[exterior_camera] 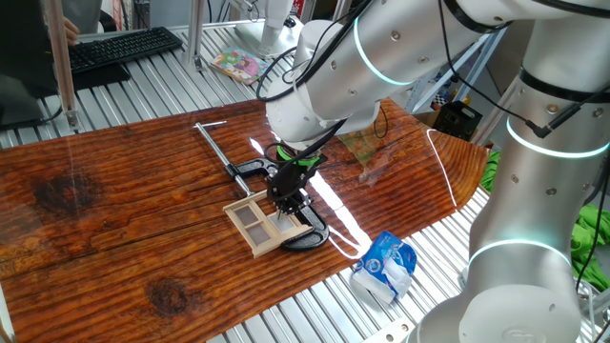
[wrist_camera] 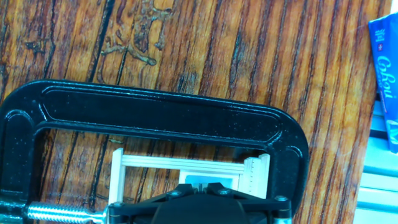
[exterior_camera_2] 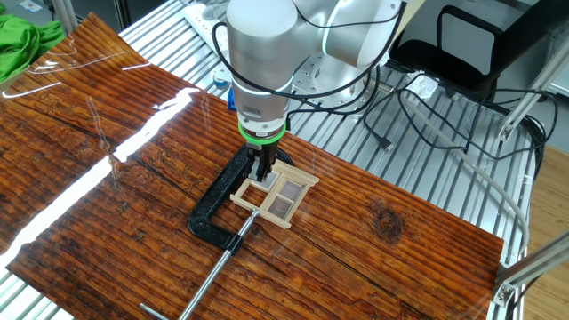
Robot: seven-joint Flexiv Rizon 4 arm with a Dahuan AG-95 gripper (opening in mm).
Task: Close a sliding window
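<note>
The sliding window [exterior_camera: 255, 221] is a small pale wood frame with greyish panes, lying flat on the wooden table inside the mouth of a black C-clamp [exterior_camera: 307, 240]. It also shows in the other fixed view [exterior_camera_2: 283, 197] and in the hand view [wrist_camera: 180, 165]. My gripper [exterior_camera: 286, 202] points straight down onto the window's end nearest the clamp's back, fingertips close together and touching the frame. In the hand view the gripper [wrist_camera: 198, 186] has its tips almost meeting over a pane. It holds nothing that I can see.
The C-clamp [exterior_camera_2: 213, 212] with its long steel screw [exterior_camera: 214, 148] surrounds the window on three sides [wrist_camera: 155, 109]. A blue and white packet [exterior_camera: 386, 267] lies off the table's near edge. A keyboard [exterior_camera: 119, 48] sits far left. Green cloth [exterior_camera_2: 22, 40] lies beyond the table.
</note>
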